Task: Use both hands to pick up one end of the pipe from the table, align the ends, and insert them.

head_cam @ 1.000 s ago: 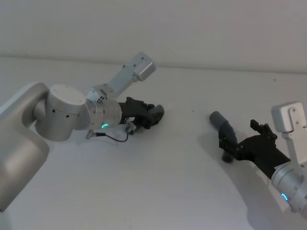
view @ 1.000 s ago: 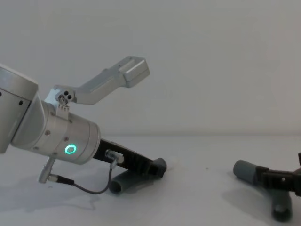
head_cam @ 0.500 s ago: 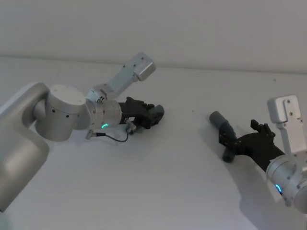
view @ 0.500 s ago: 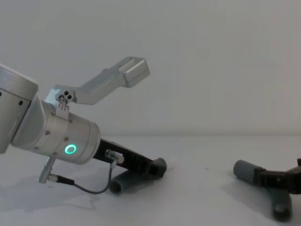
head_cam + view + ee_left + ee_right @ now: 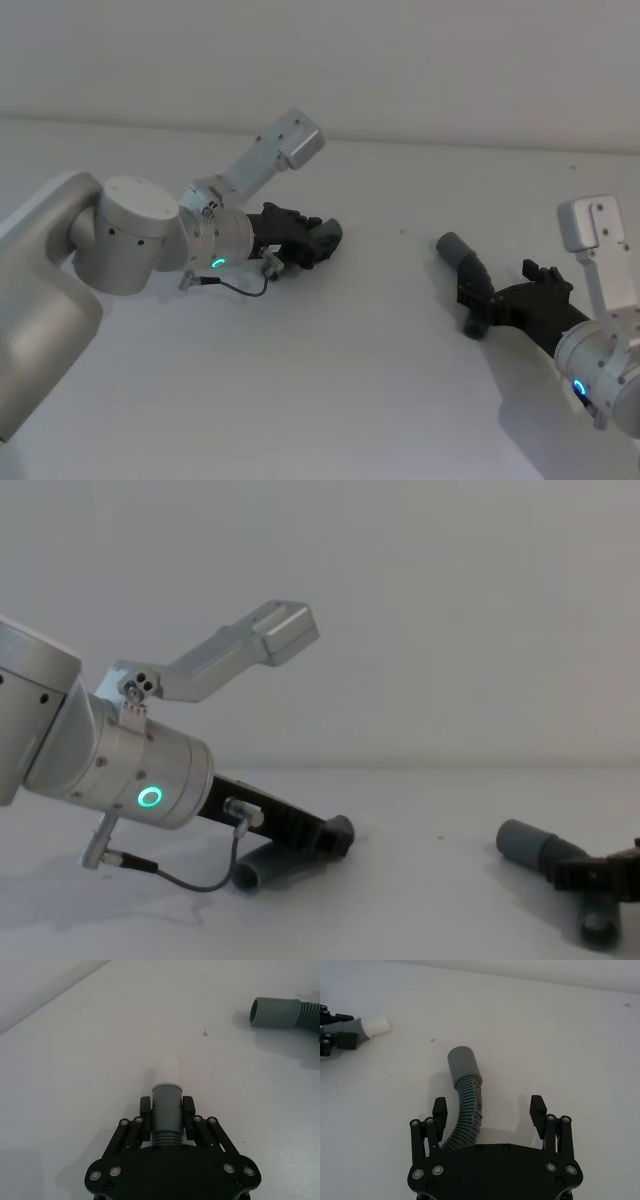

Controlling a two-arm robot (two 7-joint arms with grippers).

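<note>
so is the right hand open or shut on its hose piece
Open. The right hand has its fingers wide apart either side of the ribbed hose piece, with a gap on each side.

The left arm [image 5: 60, 250] reached forward and low, its silver wrist [image 5: 140, 770] tilted downward with the green ring lit. The left end effector [image 5: 166, 1105] was clamped, with a finger pressed to each side of a pipe piece [image 5: 166, 1122]. The right arm entered from the lower right, its wrist [image 5: 600, 372] angled toward centre. The right end effector [image 5: 488, 1106] was spread wide and held low.
</note>
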